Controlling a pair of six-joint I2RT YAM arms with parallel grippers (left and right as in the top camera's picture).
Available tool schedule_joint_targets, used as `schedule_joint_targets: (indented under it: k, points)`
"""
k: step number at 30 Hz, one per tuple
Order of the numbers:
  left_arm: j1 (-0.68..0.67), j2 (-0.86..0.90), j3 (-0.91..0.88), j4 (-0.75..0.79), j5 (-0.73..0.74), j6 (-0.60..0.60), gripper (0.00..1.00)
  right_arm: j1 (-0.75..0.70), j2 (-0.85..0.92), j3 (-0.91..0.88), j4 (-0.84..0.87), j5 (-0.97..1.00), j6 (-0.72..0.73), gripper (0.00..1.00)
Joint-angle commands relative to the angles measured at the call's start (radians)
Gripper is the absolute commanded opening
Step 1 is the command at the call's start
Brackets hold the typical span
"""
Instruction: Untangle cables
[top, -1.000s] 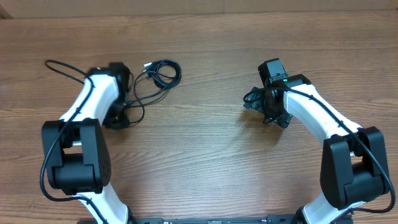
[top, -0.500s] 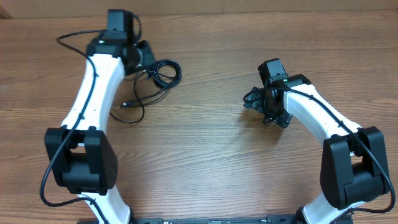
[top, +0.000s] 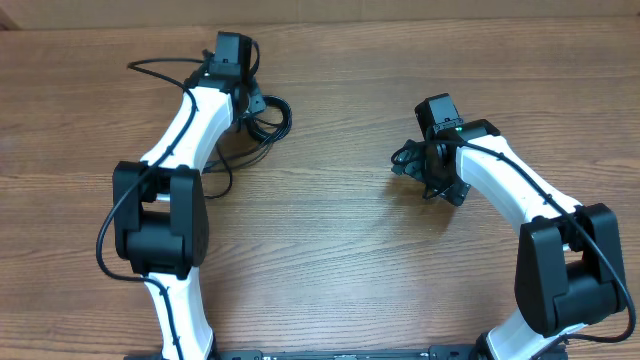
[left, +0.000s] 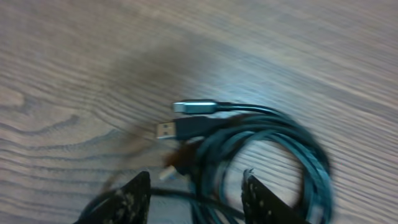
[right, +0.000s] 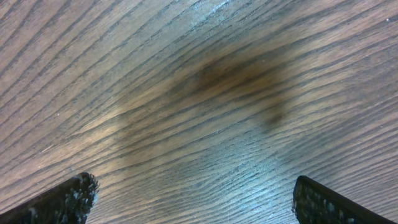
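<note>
The cables (top: 268, 120) are thin black cords in a coiled bundle at the upper left of the wooden table, with a loose loop (top: 222, 172) trailing toward the front. In the left wrist view the coil (left: 267, 155) fills the lower right, with two silver plug ends (left: 194, 107) pointing left. My left gripper (top: 250, 105) hovers right over the bundle; its fingers (left: 196, 196) are open, with strands between them. My right gripper (top: 410, 162) is open and empty over bare wood, its fingertips (right: 193, 199) wide apart.
The thick black wire of the left arm (top: 155, 66) arcs over the table's upper left. The table's far edge (top: 400, 20) runs along the top. Both arm bases stand at the front edge.
My left arm has swung from the table's left side up and to the right, ending over the coiled bundle. The right arm has not moved.
</note>
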Motion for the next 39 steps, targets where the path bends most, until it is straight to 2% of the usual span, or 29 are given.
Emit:
schedule_joint_targets:
  k: [1, 2, 5, 6, 12, 17, 19, 21, 22, 24, 27, 28, 31, 32, 33, 37, 39]
  points:
    - [0.053, 0.044, -0.008, -0.002, 0.036, -0.097, 0.52, -0.001, 0.003, 0.000, 0.003, 0.002, -0.004, 1.00]
    - [0.064, 0.044, -0.008, -0.003, 0.055, -0.111, 0.52, -0.001, 0.003, 0.000, 0.003, 0.002, -0.004, 1.00]
    - [0.097, 0.044, -0.008, -0.034, 0.172, -0.115, 0.31, -0.001, 0.003, 0.000, 0.003, 0.002, -0.004, 1.00]
    - [0.103, 0.044, -0.008, -0.058, 0.196, -0.114, 0.28, -0.001, 0.003, 0.000, 0.003, 0.002, -0.004, 1.00]
    - [0.103, 0.044, -0.008, -0.209, 0.195, -0.114, 0.28, -0.001, 0.003, 0.000, 0.003, 0.002, -0.004, 1.00]
    - [0.094, 0.044, -0.008, -0.310, 0.206, -0.111, 0.38, -0.001, 0.003, 0.000, 0.003, 0.002, -0.004, 1.00]
    - [0.090, 0.045, -0.008, -0.354, 0.205, -0.095, 0.40, -0.001, 0.003, 0.000, 0.003, 0.002, -0.004, 1.00]
    - [0.089, 0.041, -0.001, -0.412, 0.202, -0.012, 0.26, -0.001, 0.003, 0.000, 0.003, 0.002, -0.004, 1.00]
    - [0.091, 0.038, 0.012, -0.436, 0.190, -0.003, 0.22, -0.001, 0.003, 0.000, 0.003, 0.002, -0.004, 1.00]
    - [0.097, 0.026, 0.054, -0.486, 0.172, -0.002, 0.22, -0.001, 0.003, 0.000, 0.003, 0.002, -0.004, 1.00]
    - [0.099, 0.002, 0.129, -0.536, 0.206, 0.034, 0.24, -0.001, 0.003, 0.000, 0.003, 0.002, -0.004, 1.00]
    - [0.091, -0.009, 0.165, -0.549, 0.241, 0.086, 0.27, -0.001, 0.003, 0.000, 0.003, 0.002, -0.004, 1.00]
    - [0.049, -0.015, 0.230, -0.535, 0.291, 0.157, 0.41, -0.001, 0.003, 0.000, 0.003, 0.002, -0.004, 1.00]
    - [0.027, -0.015, 0.229, -0.499, 0.291, 0.167, 0.50, -0.001, 0.003, 0.000, 0.003, 0.002, -0.004, 1.00]
    - [0.009, -0.013, 0.227, -0.468, 0.289, 0.195, 0.52, -0.001, 0.003, 0.000, 0.003, 0.002, -0.004, 1.00]
    - [-0.060, -0.003, 0.206, -0.347, 0.283, 0.299, 0.52, -0.001, 0.003, 0.000, 0.003, 0.002, -0.004, 1.00]
    - [-0.092, 0.009, 0.198, -0.296, 0.270, 0.306, 0.51, -0.001, 0.003, 0.000, 0.003, 0.002, -0.004, 1.00]
